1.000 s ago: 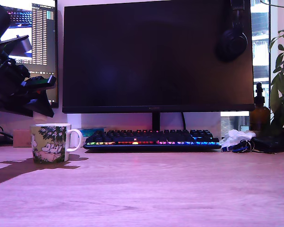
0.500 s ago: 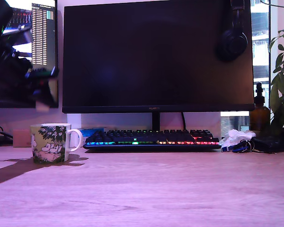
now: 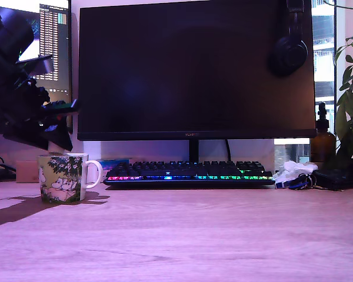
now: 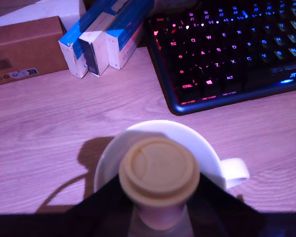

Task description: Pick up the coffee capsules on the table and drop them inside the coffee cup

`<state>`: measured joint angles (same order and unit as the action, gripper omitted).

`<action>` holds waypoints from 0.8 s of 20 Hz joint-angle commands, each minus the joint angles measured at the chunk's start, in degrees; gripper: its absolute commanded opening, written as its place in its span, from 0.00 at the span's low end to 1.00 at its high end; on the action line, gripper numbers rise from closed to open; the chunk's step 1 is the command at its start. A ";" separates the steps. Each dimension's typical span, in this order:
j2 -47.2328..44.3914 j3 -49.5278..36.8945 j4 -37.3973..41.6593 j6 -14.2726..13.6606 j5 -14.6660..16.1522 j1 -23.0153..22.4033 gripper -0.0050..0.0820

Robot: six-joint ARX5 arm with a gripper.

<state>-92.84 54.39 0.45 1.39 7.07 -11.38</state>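
Near the counter's (image 3: pixel 223 235) left edge in the exterior view, the jaws grip a cream-white coffee capsule (image 4: pixel 159 170) above the coffee cup (image 3: pixel 62 177).

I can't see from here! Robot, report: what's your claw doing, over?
Gripper shut on a cream capsule. Capsule right above the coffee cup, not dropped yet. Nothing in the way.

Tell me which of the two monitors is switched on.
The monitor at the exterior view's left edge: it shows lit text, while the large central monitor is dark.
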 commanded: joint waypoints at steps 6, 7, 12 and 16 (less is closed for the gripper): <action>-0.50 0.24 0.39 0.11 -0.07 0.02 0.34; -0.50 0.24 -0.02 0.11 -0.07 0.13 0.34; -0.50 0.24 -0.90 0.13 -0.04 0.39 0.35; -0.50 0.26 -1.07 0.11 1.57 0.39 0.76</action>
<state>-92.82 54.41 -0.91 1.39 8.12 -11.16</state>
